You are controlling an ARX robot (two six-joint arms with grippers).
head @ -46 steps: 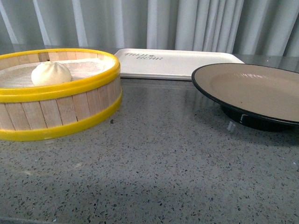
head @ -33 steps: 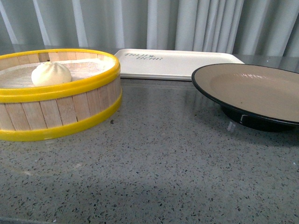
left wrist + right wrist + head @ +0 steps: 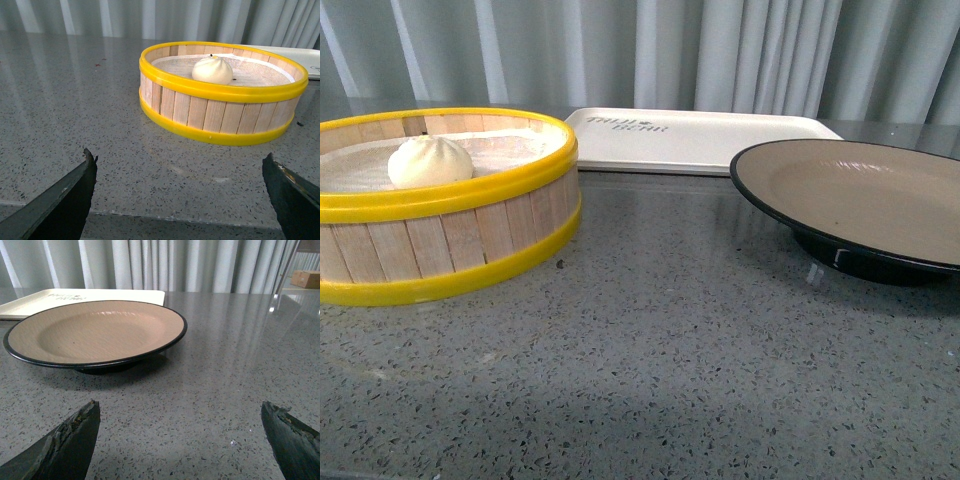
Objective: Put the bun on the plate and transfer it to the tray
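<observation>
Two pincers gape wide and empty, the bun not yet lifted from its steamer.

Before the left pincer (image 3: 179,159), spread wide with nothing between its fingers, bare speckled counter (image 3: 75,100) runs to the yellow-rimmed steamer basket (image 3: 220,112); the bun (image 3: 212,70) sits inside, beyond the near rim. The right pincer (image 3: 180,404), equally spread and empty-handed, faces the bare plate (image 3: 95,332) dead ahead, the tray (image 3: 50,300) lying beyond it. The opening step, fetching the bun, looks unstarted. The left pincer would likely need to clear the basket rim, drop around the bun and close softly.
</observation>
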